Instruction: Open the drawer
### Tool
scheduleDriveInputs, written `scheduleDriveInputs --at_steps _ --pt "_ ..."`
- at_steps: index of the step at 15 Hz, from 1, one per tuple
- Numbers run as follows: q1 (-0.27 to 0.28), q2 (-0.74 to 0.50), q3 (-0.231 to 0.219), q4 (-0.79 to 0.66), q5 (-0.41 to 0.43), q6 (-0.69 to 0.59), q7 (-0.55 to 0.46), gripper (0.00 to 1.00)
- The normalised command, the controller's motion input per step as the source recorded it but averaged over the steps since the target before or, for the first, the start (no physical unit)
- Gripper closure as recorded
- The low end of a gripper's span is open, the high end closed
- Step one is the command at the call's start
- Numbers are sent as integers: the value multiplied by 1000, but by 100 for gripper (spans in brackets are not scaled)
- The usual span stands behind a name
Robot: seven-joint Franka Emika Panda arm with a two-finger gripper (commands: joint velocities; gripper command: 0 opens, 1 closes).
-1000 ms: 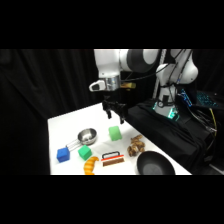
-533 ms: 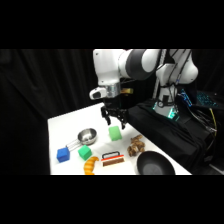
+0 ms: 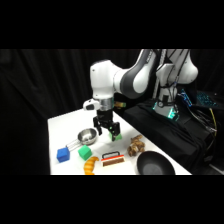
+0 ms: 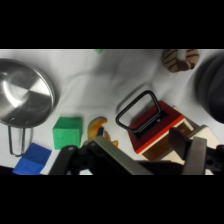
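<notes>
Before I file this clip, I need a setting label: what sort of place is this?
Probably a robot lab test bench, not a home: a white table set against black drapes, small practice props like the drawer and green cube, and cabled electronics beside the arm.

Pincer (image 3: pixel 106 133) lower — nearer the drawer (image 3: pixel 113 159).

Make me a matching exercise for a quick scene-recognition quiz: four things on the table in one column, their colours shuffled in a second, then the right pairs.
Things:
1. drawer's handle
2. cube beside the croissant toy
3. saucepan
4. block below the saucepan's handle, wrist view

Colours:
A. silver
B. blue
C. black
D. green

Pairs: 1-C, 2-D, 3-A, 4-B
</notes>
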Motion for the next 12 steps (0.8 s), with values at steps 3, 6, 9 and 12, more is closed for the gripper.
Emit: scheduleDriveInputs --at_steps 3,6,9,12 --pt "-193 255 182 212 13 234 -184 0" --pt "-199 217 195 213 12 171 -169 0" --pt "-191 209 185 186 8 159 -168 0" --pt "-192 194 176 127 5 148 -174 0"
